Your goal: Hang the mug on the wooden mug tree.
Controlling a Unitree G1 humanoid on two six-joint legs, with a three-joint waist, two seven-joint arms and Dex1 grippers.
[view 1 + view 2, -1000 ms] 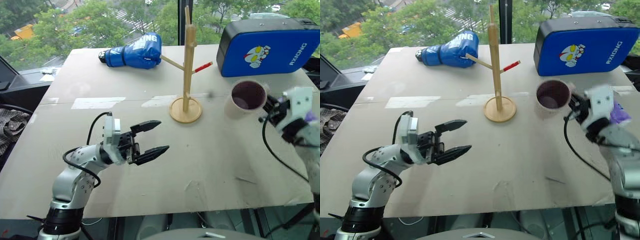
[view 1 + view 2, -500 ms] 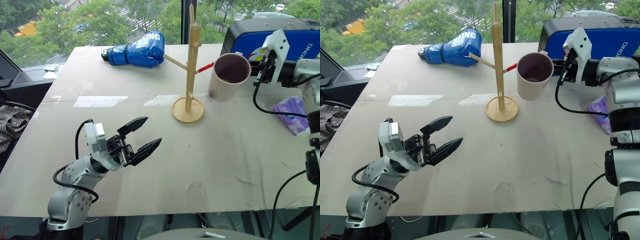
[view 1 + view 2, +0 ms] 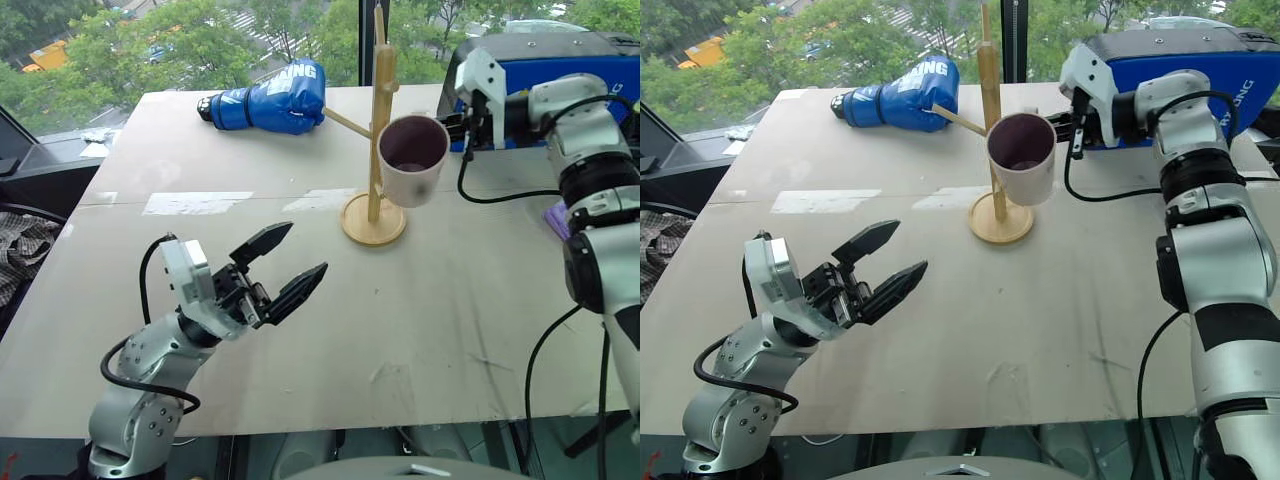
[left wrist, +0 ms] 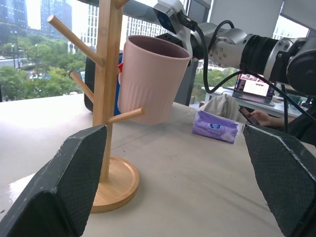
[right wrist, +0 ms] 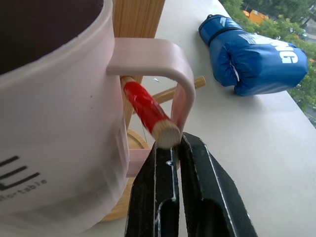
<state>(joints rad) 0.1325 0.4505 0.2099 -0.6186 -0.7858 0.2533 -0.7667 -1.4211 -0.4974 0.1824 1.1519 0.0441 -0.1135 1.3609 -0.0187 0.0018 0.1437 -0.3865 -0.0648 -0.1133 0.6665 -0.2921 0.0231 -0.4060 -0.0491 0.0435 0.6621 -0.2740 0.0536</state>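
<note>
**Mug handle over the red-tipped peg**

The right end effector [image 5: 170, 148] has its two black fingers pinched shut on the lower part of the handle of the mug [image 3: 410, 160], holding the mug upright in the air, close against the pole of the wooden mug tree [image 3: 377, 120]. In the right wrist view the red-tipped peg [image 5: 147, 109] passes through the handle's loop, its pale cut end poking out just above the fingers (whether the handle actually rests on the peg cannot be told). The tree stands on its round base on the tabletop [image 3: 450, 300].

The left end effector [image 3: 285, 270] hangs well above the near side of the tabletop, well apart from the tree, fingers spread wide and holding nothing.

A blue boxing glove [image 3: 270, 100] lies at the far edge, a blue pad [image 3: 1180, 70] stands behind the right arm, and a purple tissue pack [image 4: 216, 126] lies on the tabletop beyond the tree.
</note>
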